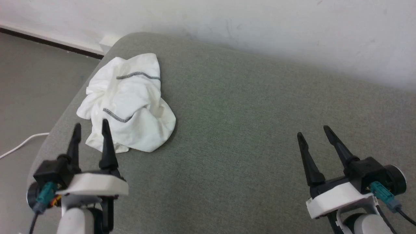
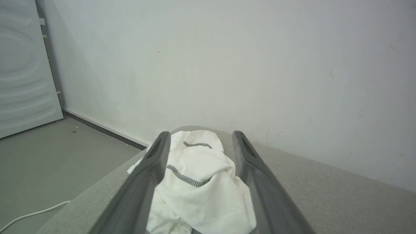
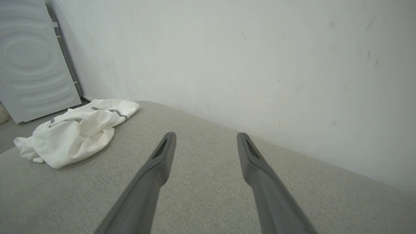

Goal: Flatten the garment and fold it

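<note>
One white garment [image 1: 126, 104], crumpled at the far left corner of the grey cushion [image 1: 247, 136]. Two grippers, both spread: left gripper [image 1: 91, 125] at its near edge, right gripper [image 1: 312, 130] well apart. Right wrist view adds one white panel [image 3: 35, 61], head view one cable [image 1: 22, 143] on the floor.

We see a grey-green upholstered surface [image 1: 247, 130] with a rounded corner, set against a scuffed white wall [image 1: 260, 22]. On our left, grey floor [image 1: 29, 91] meets a dark skirting strip [image 1: 48, 42], and a white cable [image 1: 19, 144] lies on it. A white panel [image 2: 22, 74] with oval ridges stands further along the wall.
</note>
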`<state>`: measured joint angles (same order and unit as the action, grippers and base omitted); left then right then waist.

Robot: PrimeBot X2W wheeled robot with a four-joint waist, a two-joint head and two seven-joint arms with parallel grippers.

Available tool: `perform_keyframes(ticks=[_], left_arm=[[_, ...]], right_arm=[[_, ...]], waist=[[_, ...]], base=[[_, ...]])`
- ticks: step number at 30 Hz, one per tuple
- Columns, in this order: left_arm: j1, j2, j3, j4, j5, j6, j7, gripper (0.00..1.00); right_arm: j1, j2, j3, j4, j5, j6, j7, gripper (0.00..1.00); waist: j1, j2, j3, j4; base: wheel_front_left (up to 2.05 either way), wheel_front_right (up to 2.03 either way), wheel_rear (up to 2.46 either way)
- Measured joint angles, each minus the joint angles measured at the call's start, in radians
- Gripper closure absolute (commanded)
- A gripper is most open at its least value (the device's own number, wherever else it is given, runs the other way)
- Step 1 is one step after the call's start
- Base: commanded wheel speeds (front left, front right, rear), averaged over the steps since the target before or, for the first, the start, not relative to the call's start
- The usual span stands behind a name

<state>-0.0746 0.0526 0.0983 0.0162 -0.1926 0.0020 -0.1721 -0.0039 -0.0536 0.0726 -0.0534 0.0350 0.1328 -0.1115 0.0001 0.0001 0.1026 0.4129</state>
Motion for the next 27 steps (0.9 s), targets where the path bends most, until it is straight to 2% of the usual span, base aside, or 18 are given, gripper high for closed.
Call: perform_keyframes(ticks=[5, 9, 12, 15, 18, 21, 27], left_arm=[[-0.102, 0.0, 0.027, -0.019, 0.008, -0.004, -0.012, 0.0], [-0.213, 0.003, 0.063, 0.014, 0.03, -0.04, -0.022, 0.0], [-0.292, 0.027, 0.073, 0.091, 0.036, -0.059, -0.025, 0.0], [-0.37, 0.081, 0.066, 0.228, 0.037, -0.077, -0.019, 0.0], [-0.459, 0.138, 0.051, 0.373, 0.023, -0.096, 0.053, 0.0], [-0.537, 0.187, 0.026, 0.524, -0.017, -0.107, 0.175, 0.0], [-0.618, 0.263, -0.034, 0.747, -0.145, -0.116, 0.383, 0.0]], right_arm=[[-0.018, 0.001, 0.009, -0.016, -0.007, 0.0, 0.016, 0.0], [-0.04, 0.001, 0.021, -0.028, -0.018, 0.0, 0.029, 0.0], [-0.061, 0.0, 0.035, -0.034, -0.018, 0.0, 0.038, 0.0], [-0.081, -0.003, 0.042, -0.037, -0.018, 0.0, 0.039, 0.0], [-0.093, -0.009, 0.046, -0.041, -0.017, 0.0, 0.039, 0.0], [-0.106, -0.015, 0.058, -0.041, -0.016, 0.0, 0.039, 0.0], [-0.156, -0.018, 0.089, -0.036, -0.001, 0.0, 0.025, 0.0]], waist=[[0.0, 0.0, 0.036, -0.007], [0.0001, 0.0, 0.074, -0.018], [0.0001, 0.0, 0.105, -0.032], [0.0001, -0.0001, 0.135, -0.051], [0.0, 0.0, 0.166, -0.07], [0.0001, 0.0, 0.196, -0.089], [0.0, 0.0, 0.251, -0.133]], base=[[0.0, 0.0, 0.0], [0.0, 0.0, 0.0], [0.0, 0.0, 0.0], [0.0, 0.0, 0.0], [0.0, 0.0, 0.0], [0.0, 0.0, 0.0], [0.0, 0.0, 0.0]])
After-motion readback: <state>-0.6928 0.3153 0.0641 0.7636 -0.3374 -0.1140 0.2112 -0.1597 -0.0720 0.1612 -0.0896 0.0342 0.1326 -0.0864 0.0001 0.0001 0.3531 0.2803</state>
